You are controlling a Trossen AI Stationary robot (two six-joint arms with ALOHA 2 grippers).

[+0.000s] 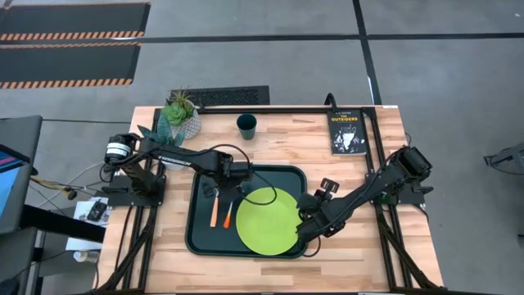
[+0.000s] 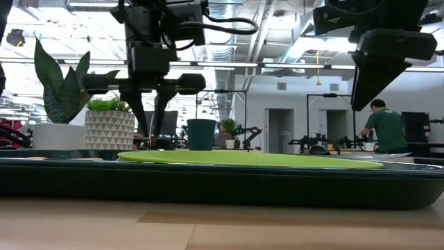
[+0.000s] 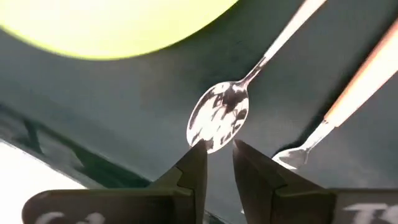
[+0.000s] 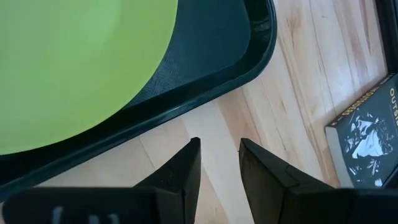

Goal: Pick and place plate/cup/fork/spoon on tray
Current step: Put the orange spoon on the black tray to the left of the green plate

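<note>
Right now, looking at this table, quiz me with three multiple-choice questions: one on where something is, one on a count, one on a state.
1. Where is the small dark green cylindrical cup?
A. on the wooden table, outside the tray
B. on the plate
C. held by a gripper

2. How many orange-handled utensils lie in the large dark green rectangular tray?
A. one
B. two
C. none

3. What do the right gripper's jaws hold?
A. the plate
B. the black book
C. nothing

Answers:
A, the cup stands on wood beyond the tray.
B, the fork and spoon lie beside the round lime-green plate.
C, the jaws stand apart over bare wood.
</note>
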